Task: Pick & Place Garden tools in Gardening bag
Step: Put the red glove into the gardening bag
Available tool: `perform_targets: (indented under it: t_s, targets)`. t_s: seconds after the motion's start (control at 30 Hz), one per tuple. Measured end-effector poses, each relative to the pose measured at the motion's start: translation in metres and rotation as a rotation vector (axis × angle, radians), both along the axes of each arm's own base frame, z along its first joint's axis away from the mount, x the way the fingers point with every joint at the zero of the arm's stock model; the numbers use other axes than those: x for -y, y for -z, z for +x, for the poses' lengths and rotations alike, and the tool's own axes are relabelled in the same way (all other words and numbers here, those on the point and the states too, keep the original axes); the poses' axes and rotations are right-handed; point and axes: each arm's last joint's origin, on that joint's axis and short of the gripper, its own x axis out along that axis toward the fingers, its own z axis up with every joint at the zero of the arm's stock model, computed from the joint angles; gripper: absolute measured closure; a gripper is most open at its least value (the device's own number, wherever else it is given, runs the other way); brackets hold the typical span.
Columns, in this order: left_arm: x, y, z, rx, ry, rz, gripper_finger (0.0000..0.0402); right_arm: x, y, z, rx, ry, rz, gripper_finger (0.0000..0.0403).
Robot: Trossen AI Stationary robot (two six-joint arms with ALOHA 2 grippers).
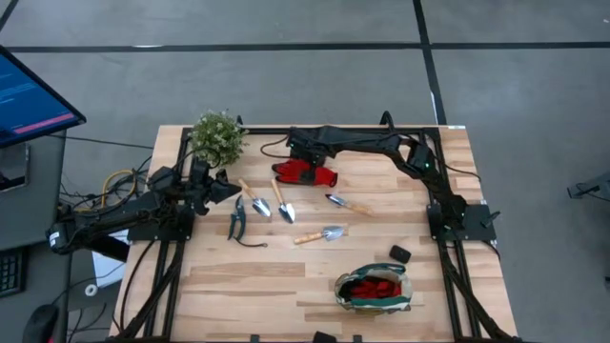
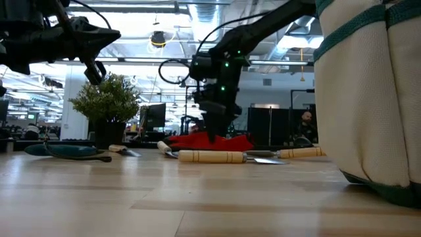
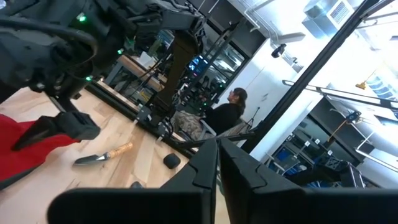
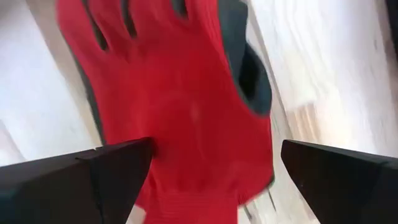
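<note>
At the table's left side, lay stretched inward the left arm, with the left gripper (image 1: 229, 188) raised clear of the wood just beside the potted plant (image 1: 217, 138) and above the pruning shears (image 1: 237, 217). Seen from its own wrist, showed both fingers (image 3: 202, 165) pressed almost together with only a thin slit between, grasping nothing. From table height, hung that same gripper (image 2: 95, 66) high over the plant (image 2: 108, 99), well off the boards. Further right lay two wooden-handled trowels (image 1: 255, 202) side by side, then a fork (image 1: 319, 234) and another small tool (image 1: 348, 204), all flat on the table. Behind them, reached across from the right side the right arm, folded long and low, with the right gripper (image 1: 303, 160) pointed down onto the red glove (image 1: 310, 173). Close up, stood its jaws spread wide on either side of the glove (image 4: 186, 106), released and not clamped, a detail lost from overhead. From the left wrist and from low down appeared a seated person (image 3: 225, 113) beyond the table. Toward the near right edge sat the gardening bag (image 1: 345, 291) upright, with more red cloth (image 1: 374, 283) inside; from low down, filled the right of the scene as a beige wall (image 2: 368, 99).
</note>
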Motion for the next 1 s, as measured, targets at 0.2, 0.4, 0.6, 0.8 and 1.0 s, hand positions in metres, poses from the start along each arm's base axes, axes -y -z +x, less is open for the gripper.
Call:
perform_targets:
  t_s: [0.2,0.4,0.6,0.8,1.0]
  targets:
    - [0.000,0.000,0.000,0.000,-0.001,0.000,0.0386,-0.003,0.002,-0.009,-0.111,-0.057,0.014,0.0055]
    - [0.000,0.000,0.000,0.000,-0.001,0.000,0.0385,-0.004,0.014,-0.019,-0.200,-0.034,0.148,0.0064]
    - [0.000,0.000,0.000,0.000,-0.001,0.000,0.0387,-0.016,0.039,-0.025,-0.297,-0.051,0.195,0.0079]
    - [0.000,0.001,0.001,-0.008,0.000,-0.004,0.0384,-0.029,0.046,-0.022,-0.317,-0.095,0.192,0.0114]
    - [0.000,0.001,0.001,-0.010,0.000,-0.005,0.0387,-0.029,0.036,-0.019,-0.264,-0.132,0.152,0.0250]
